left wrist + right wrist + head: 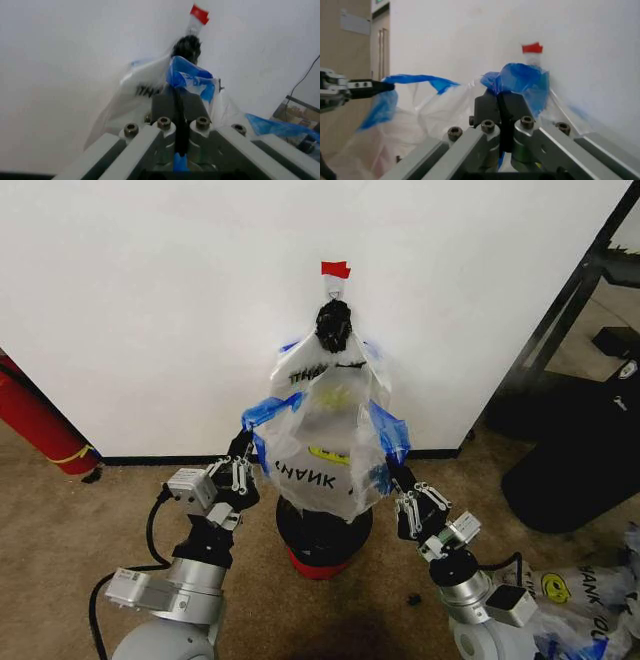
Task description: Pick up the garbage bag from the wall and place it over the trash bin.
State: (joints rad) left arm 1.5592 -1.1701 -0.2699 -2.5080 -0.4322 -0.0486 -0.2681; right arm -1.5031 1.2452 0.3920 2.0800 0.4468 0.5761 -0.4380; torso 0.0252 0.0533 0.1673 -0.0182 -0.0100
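Both grippers, left point(243, 463) and right point(398, 485), clamp the garbage bag point(322, 450) handles above the trash bin point(322, 542); placement step; next, lowering over the rim.

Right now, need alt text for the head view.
Both grippers, left gripper and right gripper, pinch the blue handle strips of a translucent white smiley-print garbage bag, spreading it above a black trash bin, against a white wall marked with red tape.

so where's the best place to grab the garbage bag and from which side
By its blue handle strips, one from each side, as the left gripper and right gripper do now: the strips stick out sideways and gather the thin film into something pinchable.
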